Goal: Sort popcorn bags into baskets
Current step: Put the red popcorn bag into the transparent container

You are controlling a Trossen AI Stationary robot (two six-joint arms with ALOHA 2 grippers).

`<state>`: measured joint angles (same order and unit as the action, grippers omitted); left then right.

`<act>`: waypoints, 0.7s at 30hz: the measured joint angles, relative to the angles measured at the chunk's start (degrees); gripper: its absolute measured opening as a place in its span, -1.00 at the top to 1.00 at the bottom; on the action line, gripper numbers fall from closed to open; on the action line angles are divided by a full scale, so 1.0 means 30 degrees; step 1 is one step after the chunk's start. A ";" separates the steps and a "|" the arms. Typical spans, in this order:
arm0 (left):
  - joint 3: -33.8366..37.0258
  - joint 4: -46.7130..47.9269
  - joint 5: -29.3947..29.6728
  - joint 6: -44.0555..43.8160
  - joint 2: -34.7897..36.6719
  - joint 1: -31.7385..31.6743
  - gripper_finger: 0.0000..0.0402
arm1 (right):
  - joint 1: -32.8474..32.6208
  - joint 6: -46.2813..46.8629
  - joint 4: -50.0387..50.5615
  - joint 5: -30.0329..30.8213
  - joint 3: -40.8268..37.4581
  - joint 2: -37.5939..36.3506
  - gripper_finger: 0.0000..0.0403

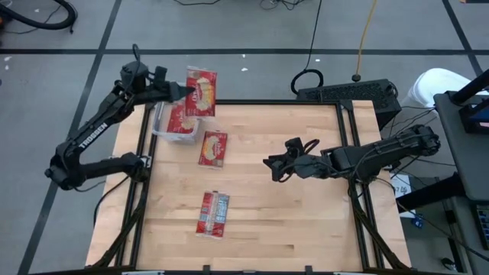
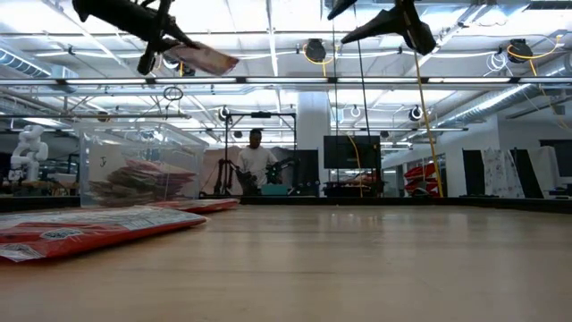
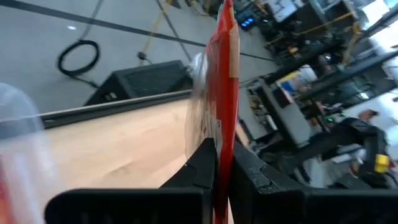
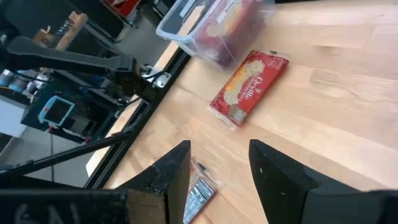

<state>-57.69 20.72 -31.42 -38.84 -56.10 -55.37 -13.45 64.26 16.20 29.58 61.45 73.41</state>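
Red packets tell you most of the story from the high view: the left tool (image 1: 182, 91) is pinching one popcorn bag (image 1: 202, 92) in the air just beyond the clear basket (image 1: 162, 122), past the far edge of the desk (image 1: 306, 214). The basket, at the desk's far left corner, already has at least one bag inside. Two bags are still loose: one (image 1: 213, 149) lies just beside the basket toward the desk's middle, the other (image 1: 214, 214) well apart from it, nearer the front edge. The right tool (image 1: 276, 166) hangs over the middle of the desk, well clear of the basket, fingers spread and holding nothing.

From the low view, you see the basket (image 2: 134, 165) with several bags stacked in it, a loose bag (image 2: 85, 231) flat in front of it, and the carried bag (image 2: 204, 59) high above.

The left wrist view shows you the bag (image 3: 222, 93) edge-on, clamped between the two pressed fingers.

The right wrist view shows you the basket (image 4: 186, 31) partly filled, with the nearer loose bag (image 4: 249, 87) beside it.

By my reckoning you are well along: one bag to drop, two more to fetch.
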 joint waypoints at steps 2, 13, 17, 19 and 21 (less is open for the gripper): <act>0.0000 0.0416 0.0000 0.0441 0.0000 -0.0510 0.89 | 0.0007 0.0058 -0.0020 0.0037 0.0000 0.0000 0.23; 0.0000 0.4579 0.0849 0.5446 -0.0007 -0.3115 0.88 | 0.0124 0.1004 -0.0013 0.0147 0.0000 0.0000 0.23; 0.0000 0.5971 0.2295 0.7535 -0.0024 -0.3627 0.88 | 0.0124 0.1656 -0.0013 0.0160 0.0000 0.0000 0.23; 0.0000 0.6529 0.3025 0.8407 -0.0044 -0.3741 0.88 | 0.0124 0.1853 -0.0013 0.0172 0.0000 0.0000 0.23; 0.0000 0.7013 0.3964 0.9345 -0.0060 -0.3824 0.88 | 0.0124 0.1863 -0.0020 0.0182 0.0000 0.0000 0.23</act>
<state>-57.69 41.76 -19.53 -10.81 -56.28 -66.84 -13.08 69.84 16.14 30.13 61.45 73.41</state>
